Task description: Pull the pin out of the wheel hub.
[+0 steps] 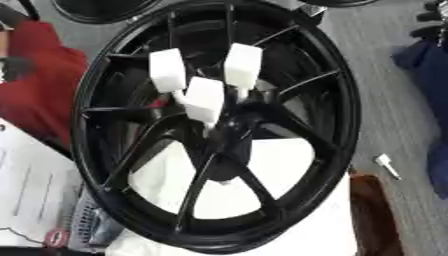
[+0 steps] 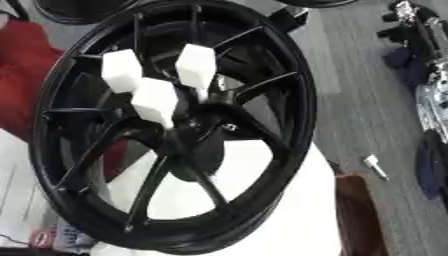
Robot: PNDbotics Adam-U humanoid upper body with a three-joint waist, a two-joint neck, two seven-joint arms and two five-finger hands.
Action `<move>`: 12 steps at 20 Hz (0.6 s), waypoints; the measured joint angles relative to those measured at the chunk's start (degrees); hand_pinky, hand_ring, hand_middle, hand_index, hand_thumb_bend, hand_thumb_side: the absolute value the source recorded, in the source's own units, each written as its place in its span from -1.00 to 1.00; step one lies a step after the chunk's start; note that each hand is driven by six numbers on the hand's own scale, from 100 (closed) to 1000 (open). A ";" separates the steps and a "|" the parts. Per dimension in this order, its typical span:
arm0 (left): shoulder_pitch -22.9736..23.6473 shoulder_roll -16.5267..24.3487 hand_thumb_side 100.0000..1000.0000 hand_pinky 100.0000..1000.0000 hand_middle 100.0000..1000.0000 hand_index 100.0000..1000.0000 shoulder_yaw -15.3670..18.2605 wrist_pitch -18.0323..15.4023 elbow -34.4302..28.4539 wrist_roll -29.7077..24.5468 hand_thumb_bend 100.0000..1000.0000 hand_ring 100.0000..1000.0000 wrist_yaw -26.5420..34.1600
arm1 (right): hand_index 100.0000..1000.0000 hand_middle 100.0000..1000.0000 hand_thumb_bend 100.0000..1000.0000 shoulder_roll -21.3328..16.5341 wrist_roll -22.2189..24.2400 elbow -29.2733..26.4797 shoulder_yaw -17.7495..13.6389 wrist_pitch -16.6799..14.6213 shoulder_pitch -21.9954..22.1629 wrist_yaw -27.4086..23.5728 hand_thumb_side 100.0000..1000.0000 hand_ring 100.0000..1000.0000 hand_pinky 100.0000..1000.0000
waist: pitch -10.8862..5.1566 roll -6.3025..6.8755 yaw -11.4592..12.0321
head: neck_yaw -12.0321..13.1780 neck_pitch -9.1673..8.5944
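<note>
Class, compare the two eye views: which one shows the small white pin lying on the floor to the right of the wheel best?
The left eye view: the pin lies clear on grey floor, head and shaft distinct. The right eye view shows the same pin beside the brown object, just as whole but slightly smaller.

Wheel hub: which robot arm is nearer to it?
Right: the right arm shows at the picture's right edge, clear of the wheel hub. The left arm is not in view.

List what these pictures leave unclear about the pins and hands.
- Pin shafts: the three white pin heads cover where they enter the wheel hub.
- Small white piece on the floor: too small to identify.
- Robot hands: the right one shows only at the picture's edge.
</note>
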 measured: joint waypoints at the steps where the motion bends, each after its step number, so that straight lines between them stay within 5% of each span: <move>1: -1.17 0.00 0.38 0.66 0.57 0.76 -0.66 -0.21 0.13 -1.40 -0.24 0.64 0.05 | 0.59 0.39 -1.00 0.00 0.01 0.02 0.01 -0.01 0.00 0.02 0.64 0.30 0.68 | -0.03 -0.02 0.02 | 0.05 0.00; 12: -14.19 -2.73 0.28 0.65 0.57 0.76 -10.52 -0.18 4.55 -6.64 -0.08 0.63 2.53 | 0.59 0.40 -1.00 -0.01 0.26 0.54 0.03 0.00 -0.02 0.39 0.64 0.30 0.68 | -0.57 0.10 -0.02 | 0.52 0.02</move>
